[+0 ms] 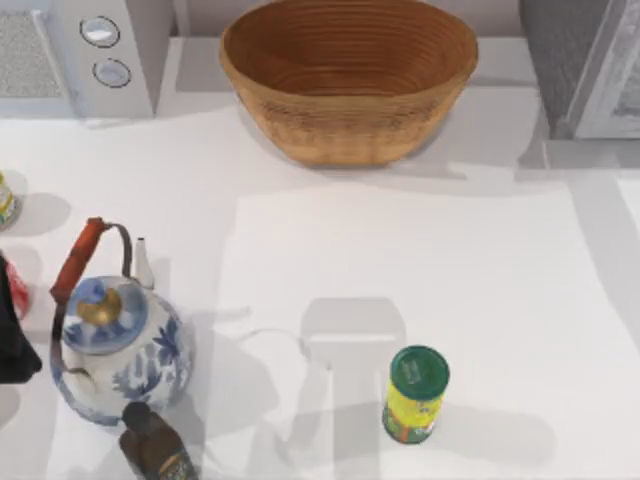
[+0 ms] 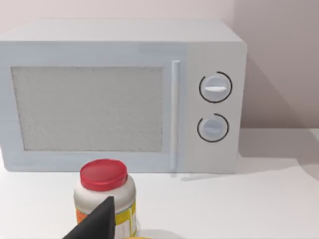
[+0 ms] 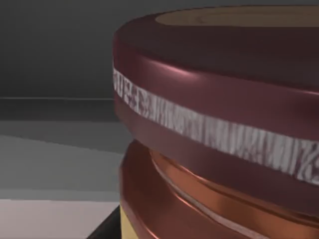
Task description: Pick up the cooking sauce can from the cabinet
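Note:
The cooking sauce can (image 3: 219, 124) looms very close in the right wrist view. It has a dark maroon lid with a tan patch on top, a pale band around the lid and an orange-red body. It stands inside the dark grey cabinet (image 3: 50, 55). A black edge of my right gripper (image 3: 107, 230) shows next to the can's lower side; whether it grips the can is hidden. In the top view the cabinet (image 1: 560, 60) is at the back right, with its pale door (image 1: 620, 80) swung out. My left gripper (image 1: 12, 345) is parked at the left edge.
A woven basket (image 1: 348, 130) stands at the back centre, and a white microwave (image 1: 100, 50) at the back left. A blue-and-white teapot (image 1: 115, 345), a dark bottle (image 1: 155, 448) and a yellow can with a green lid (image 1: 415, 393) stand near the front. A red-lidded jar (image 2: 104, 191) is near the left gripper.

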Robot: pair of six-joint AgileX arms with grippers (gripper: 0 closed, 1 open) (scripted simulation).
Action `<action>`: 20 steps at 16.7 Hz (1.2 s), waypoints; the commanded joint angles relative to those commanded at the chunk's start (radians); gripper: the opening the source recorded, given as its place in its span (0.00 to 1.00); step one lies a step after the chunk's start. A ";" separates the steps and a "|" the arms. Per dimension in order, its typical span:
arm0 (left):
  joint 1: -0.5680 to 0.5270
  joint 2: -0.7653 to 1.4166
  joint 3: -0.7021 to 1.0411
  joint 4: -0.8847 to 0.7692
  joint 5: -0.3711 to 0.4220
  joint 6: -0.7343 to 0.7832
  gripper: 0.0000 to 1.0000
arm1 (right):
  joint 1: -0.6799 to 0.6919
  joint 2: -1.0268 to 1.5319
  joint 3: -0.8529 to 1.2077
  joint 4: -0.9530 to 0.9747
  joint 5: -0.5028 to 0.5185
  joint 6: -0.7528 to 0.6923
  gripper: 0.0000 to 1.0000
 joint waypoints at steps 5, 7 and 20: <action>0.000 0.000 0.000 0.000 0.000 0.000 1.00 | -0.060 -0.322 -0.492 0.152 -0.020 0.002 0.00; 0.000 0.000 0.000 0.000 0.000 0.000 1.00 | -0.074 -0.467 -0.702 0.224 -0.040 0.006 0.00; 0.000 0.000 0.000 0.000 0.000 0.000 1.00 | -0.141 -1.075 -1.592 0.521 -0.120 -0.012 0.00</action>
